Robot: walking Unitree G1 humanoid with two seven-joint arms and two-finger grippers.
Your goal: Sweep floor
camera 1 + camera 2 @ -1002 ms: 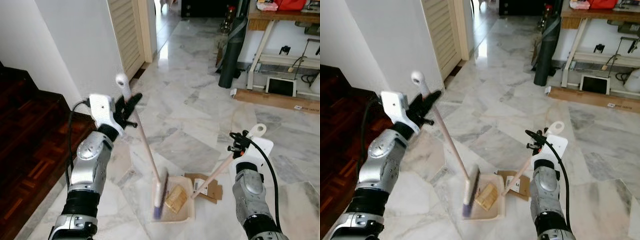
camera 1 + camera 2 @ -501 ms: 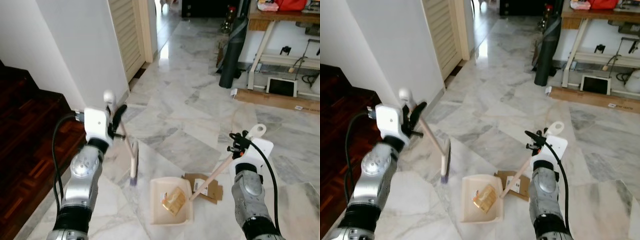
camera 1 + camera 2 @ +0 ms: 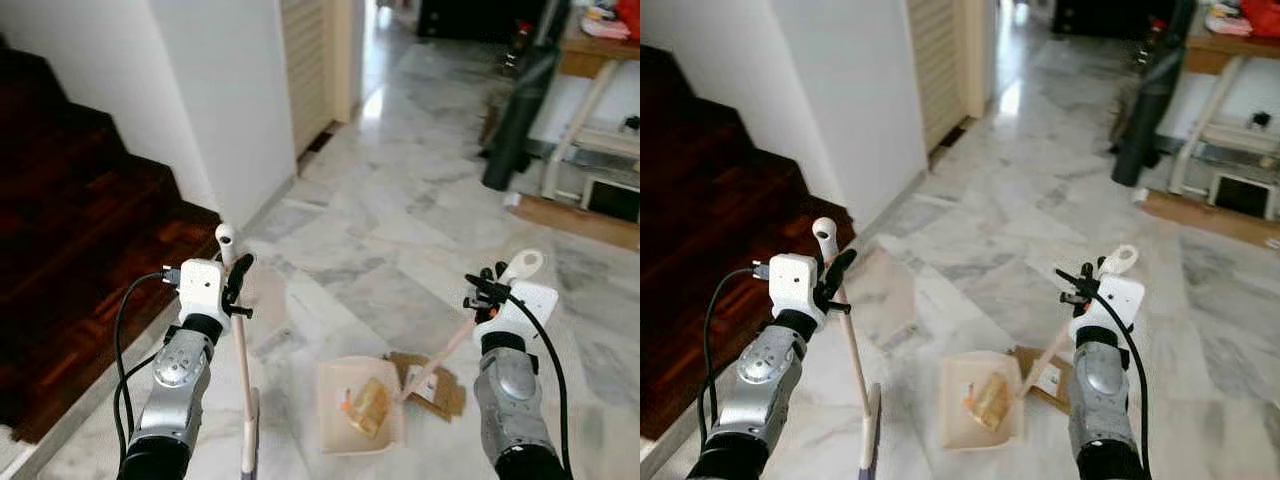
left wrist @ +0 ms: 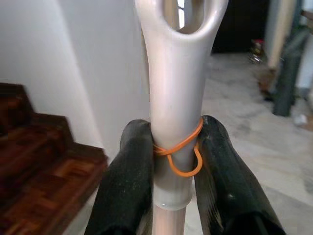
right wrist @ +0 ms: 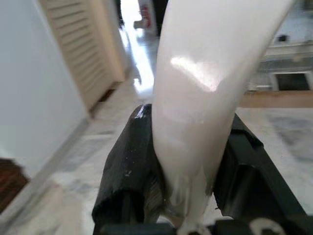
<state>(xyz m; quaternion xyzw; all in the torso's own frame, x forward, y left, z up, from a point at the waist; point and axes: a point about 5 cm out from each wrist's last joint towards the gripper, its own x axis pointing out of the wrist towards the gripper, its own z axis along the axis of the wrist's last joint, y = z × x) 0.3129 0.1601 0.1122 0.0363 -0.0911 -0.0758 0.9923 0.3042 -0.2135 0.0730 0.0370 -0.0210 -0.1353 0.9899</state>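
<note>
Grey-veined white marble floor (image 3: 400,250) spreads ahead of the robot, with dark wooden stairs (image 3: 70,230) climbing on its left beside a white wall (image 3: 215,90). Nearest, the left gripper (image 4: 172,161) is clamped on the pale handle of a long-handled broom (image 3: 240,370), which stands almost upright with its brush end at the floor by the robot's left side. The left wrist view adds an orange rubber band (image 4: 182,154) looped round the handle just between the two black fingers (image 4: 128,181). The right gripper (image 5: 188,161) pinches the cream plastic handle of a cream long-handled dustpan (image 3: 345,410), whose tray rests on the floor between the arms, well apart from the broom head. A crumpled yellow-brown wrapper (image 3: 368,406) lies inside the tray, and a flat brown cardboard piece (image 3: 440,385) lies just beyond it. Farther off stand a louvred door (image 3: 305,60) and a dark rolled mat (image 3: 515,110) leaning near a table leg.
</note>
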